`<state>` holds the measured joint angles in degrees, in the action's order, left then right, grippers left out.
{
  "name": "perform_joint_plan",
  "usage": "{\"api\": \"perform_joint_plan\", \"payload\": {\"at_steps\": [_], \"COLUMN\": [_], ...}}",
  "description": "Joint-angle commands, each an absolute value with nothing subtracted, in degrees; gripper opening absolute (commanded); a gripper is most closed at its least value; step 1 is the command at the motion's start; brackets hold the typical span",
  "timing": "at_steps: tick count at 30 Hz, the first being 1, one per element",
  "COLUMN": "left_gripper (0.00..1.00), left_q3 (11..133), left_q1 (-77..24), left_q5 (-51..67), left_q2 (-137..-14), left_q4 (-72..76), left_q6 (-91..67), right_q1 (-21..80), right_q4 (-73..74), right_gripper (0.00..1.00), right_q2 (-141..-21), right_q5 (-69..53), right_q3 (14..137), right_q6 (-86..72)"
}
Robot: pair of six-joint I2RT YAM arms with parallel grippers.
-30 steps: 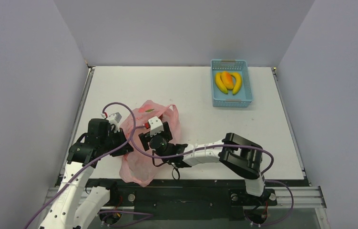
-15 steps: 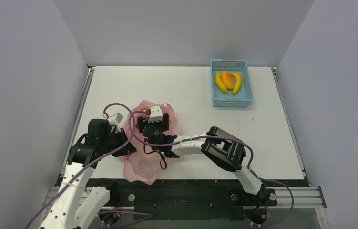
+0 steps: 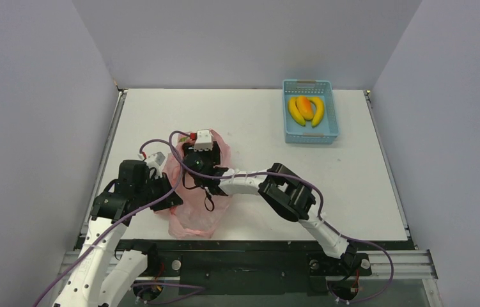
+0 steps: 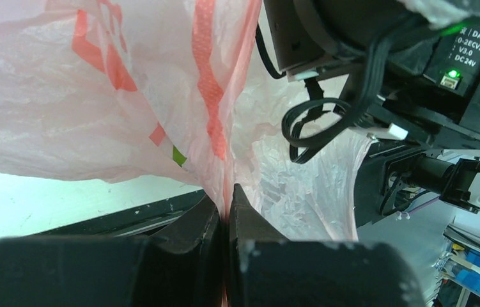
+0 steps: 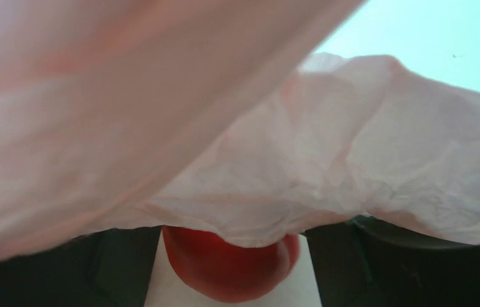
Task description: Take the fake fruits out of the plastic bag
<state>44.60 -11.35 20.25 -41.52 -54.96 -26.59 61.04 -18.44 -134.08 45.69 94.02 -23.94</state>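
The pink plastic bag [image 3: 192, 214] lies crumpled at the near left of the table. My left gripper [image 3: 168, 195] is shut on a fold of its edge [image 4: 227, 192], holding the film [image 4: 96, 96] up. My right gripper [image 3: 200, 146] reaches into the bag's far end, and film [image 5: 288, 160] drapes over its camera. A red apple [image 5: 224, 268] sits on the table between its two dark fingers [image 5: 122, 268], which stand wide apart around it. Whether they touch it I cannot tell. Two yellow bananas [image 3: 296, 112] and an orange-yellow fruit [image 3: 305, 105] lie in the basket.
A light-blue slotted basket [image 3: 310, 135] stands at the far right of the white table. Grey walls close in the left, back and right sides. The right arm [image 3: 288, 195] stretches across the near middle, its purple cable looping over the bag.
My right arm has pushed farther away and leftward, deeper into the bag. The bag has bunched up around it. The left gripper has kept its hold in place.
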Motion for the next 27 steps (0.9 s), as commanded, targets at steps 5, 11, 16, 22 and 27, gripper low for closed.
{"api": "perform_joint_plan", "payload": {"at_steps": [5, 11, 16, 22, 27], "left_gripper": [0.01, 0.01, 0.02, 0.02, 0.01], "left_q3": [47.0, 46.9, 47.7, 47.2, 47.0], "left_q1": [-11.6, -11.6, -11.6, -11.6, -11.4], "left_q5": [20.3, 19.8, 19.2, 19.2, 19.5], "left_q2": [-41.5, -42.0, -42.2, -42.8, -43.2], "left_q4": [-55.5, -55.7, -56.1, -55.7, -55.5], "left_q6": [-23.7, -23.2, -22.9, -22.6, -22.7], "right_q1": [58.8, 58.7, 59.9, 64.0, 64.8], "right_q4": [-12.6, -13.4, -16.4, -20.5, -21.0], "right_gripper": [0.68, 0.57, 0.27, 0.07, 0.03], "right_q2": [-135.4, -135.3, -130.2, -119.7, -110.2], "right_q5": [43.5, 41.3, 40.3, 39.7, 30.8], "right_q3": [96.2, 96.0, 92.5, 83.5, 74.3], "right_q6": [-25.1, -23.5, -18.8, -12.0, -16.0]}}
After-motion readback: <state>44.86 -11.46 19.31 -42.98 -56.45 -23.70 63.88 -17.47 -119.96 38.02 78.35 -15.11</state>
